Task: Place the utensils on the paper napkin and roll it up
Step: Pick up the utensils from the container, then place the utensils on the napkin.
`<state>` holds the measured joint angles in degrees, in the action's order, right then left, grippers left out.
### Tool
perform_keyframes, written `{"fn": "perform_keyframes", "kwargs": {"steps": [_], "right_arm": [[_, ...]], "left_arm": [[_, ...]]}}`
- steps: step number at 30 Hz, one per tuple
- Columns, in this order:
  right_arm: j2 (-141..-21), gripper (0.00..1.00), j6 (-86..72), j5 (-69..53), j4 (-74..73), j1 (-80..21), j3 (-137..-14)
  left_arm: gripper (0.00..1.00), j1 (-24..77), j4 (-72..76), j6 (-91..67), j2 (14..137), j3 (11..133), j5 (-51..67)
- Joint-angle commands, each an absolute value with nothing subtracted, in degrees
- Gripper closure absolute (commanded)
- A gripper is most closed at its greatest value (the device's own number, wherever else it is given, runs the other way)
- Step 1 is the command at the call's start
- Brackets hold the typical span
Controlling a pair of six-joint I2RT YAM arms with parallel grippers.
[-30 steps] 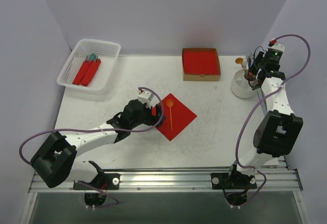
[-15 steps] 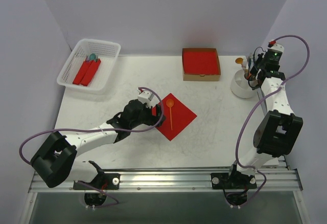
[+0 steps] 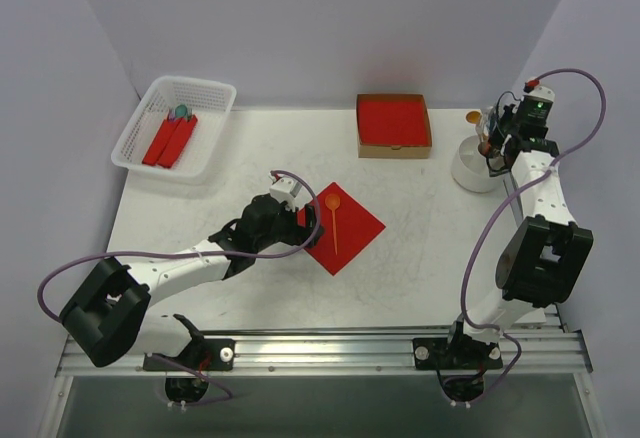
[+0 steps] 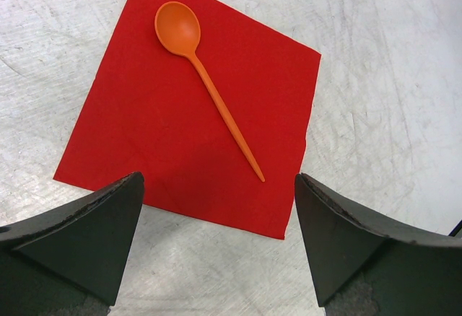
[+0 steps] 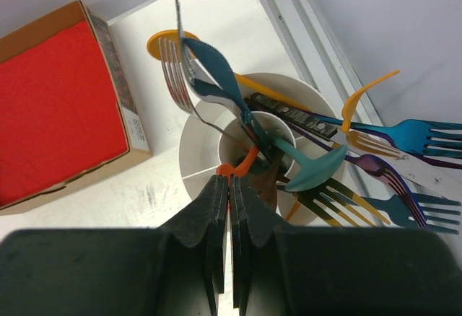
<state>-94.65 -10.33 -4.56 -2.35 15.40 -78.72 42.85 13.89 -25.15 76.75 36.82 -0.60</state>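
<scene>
My left gripper (image 4: 218,186) gapes over the square red paper napkin (image 4: 144,114) and slim orange plastic spoon (image 4: 220,104), my right gripper (image 5: 229,180) shut above the far-right white round cup (image 5: 191,150).

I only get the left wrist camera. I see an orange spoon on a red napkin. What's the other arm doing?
Observer: The right end effector is at a white cup crammed with forks.
Kid: Did it grab one?
Observer: Its jaws are shut, with the tips right at an orange utensil. I can't tell if it's really pinched.
Kid: Are there more napkins anywhere?
Observer: Yes. In the top view, a cardboard box holds a red stack, left of the cup.
</scene>
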Motion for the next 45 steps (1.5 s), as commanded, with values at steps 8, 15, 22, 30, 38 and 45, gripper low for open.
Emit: {"fn": "perform_keyframes", "kwargs": {"steps": [8,15,22,30,38,45], "right_arm": [[-91.15,1.0,-12.92,-10.98,-6.33,17.49,-85.43],[-89.74,1.0,-14.15,-16.43,-7.82,19.51,-87.1],[-86.75,1.0,-15.38,-18.9,-10.72,19.6,-89.03],[-80.86,1.0,-18.19,-20.03,-13.36,19.6,-89.21],[-75.59,1.0,-25.39,-30.23,-10.64,18.29,-85.96],[-71.55,1.0,-29.61,-32.79,-11.95,7.95,-81.57]], "left_arm": [[0.06,43.24,14.5,-24.17,76.2,39.38,0.0],[0.06,43.42,14.94,-23.91,75.67,39.2,0.0],[0.06,43.86,20.9,-22.85,70.76,35.52,3.42],[0.06,44.82,25.66,-21.62,68.56,33.66,6.06],[0.06,46.49,35.13,-18.73,64.25,29.98,4.66],[0.06,48.34,43.33,-12.22,62.58,24.52,1.32]]}}
